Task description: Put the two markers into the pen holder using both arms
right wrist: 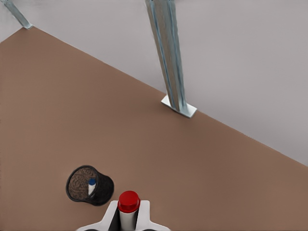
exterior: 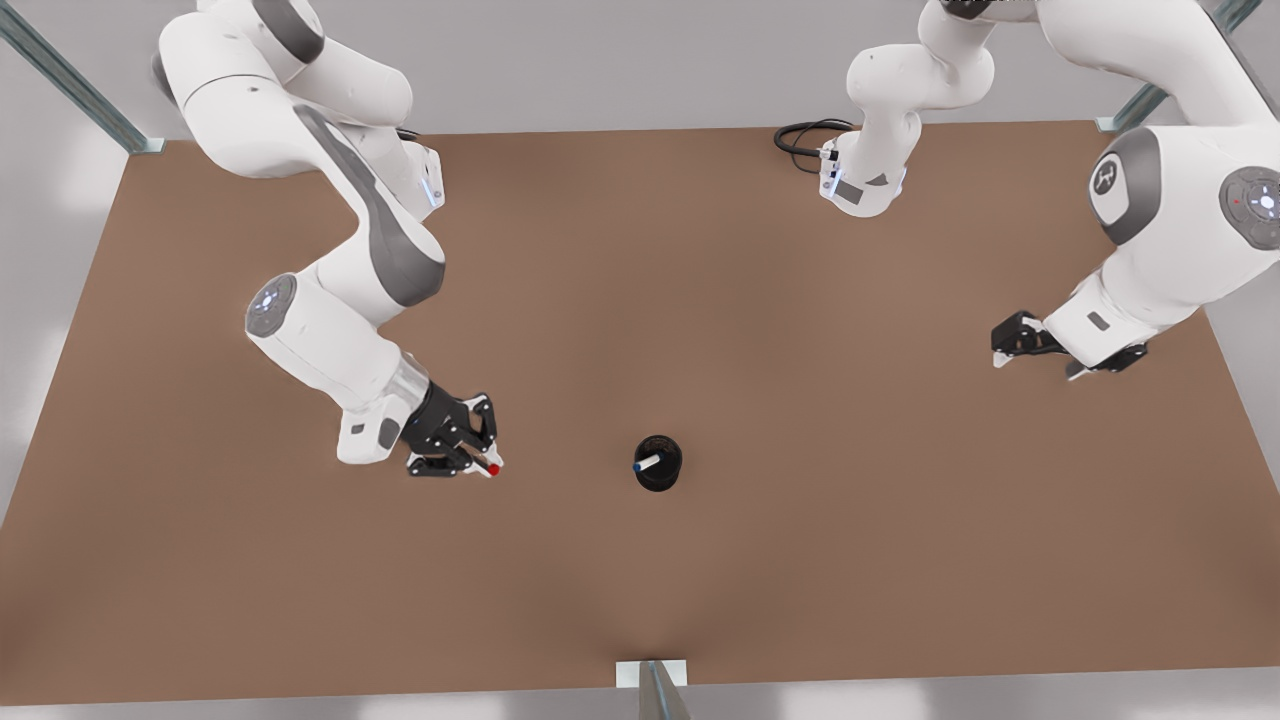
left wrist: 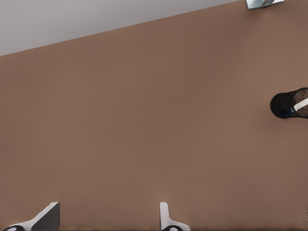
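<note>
White jointed arms (exterior: 330, 230), grey joint covers, black end effectors (exterior: 455, 440)

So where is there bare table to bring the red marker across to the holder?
Bare table runs between the right end effector, shut on the red marker, and the pen holder with the blue marker inside. The left end effector waits open, far off.

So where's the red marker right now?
The red marker is gripped crosswise in the right gripper, on the front view's left, beside the pen holder.
</note>
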You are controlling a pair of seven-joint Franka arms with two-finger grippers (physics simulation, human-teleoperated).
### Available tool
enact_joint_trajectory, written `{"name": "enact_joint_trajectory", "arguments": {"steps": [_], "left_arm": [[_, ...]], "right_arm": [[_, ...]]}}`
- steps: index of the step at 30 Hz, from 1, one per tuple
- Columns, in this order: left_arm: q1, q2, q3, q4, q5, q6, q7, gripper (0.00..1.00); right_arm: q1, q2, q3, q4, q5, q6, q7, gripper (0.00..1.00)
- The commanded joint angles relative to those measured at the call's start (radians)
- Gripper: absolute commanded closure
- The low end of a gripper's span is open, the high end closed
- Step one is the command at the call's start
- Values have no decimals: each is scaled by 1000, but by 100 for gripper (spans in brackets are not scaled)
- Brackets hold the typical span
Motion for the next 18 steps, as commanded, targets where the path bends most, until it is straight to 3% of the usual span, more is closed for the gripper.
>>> {"name": "enact_joint_trajectory", "arguments": {"steps": [1, 10, 13, 18], "left_arm": [[0, 5, 0, 1, 7, -78, -246, 0], [5, 37, 0, 1, 7, -26, -241, 0], [8, 41, 0, 1, 7, -24, -240, 0], [14, 51, 2, 1, 6, -3, -237, 0]], "right_arm": [[27, 10, 1, -7, -13, 172, 33, 79], [138, 103, -1, -13, -17, 438, 56, 79], [245, 172, -16, -7, -16, 603, 54, 79], [498, 241, -188, 102, -13, 655, 57, 79]]}}
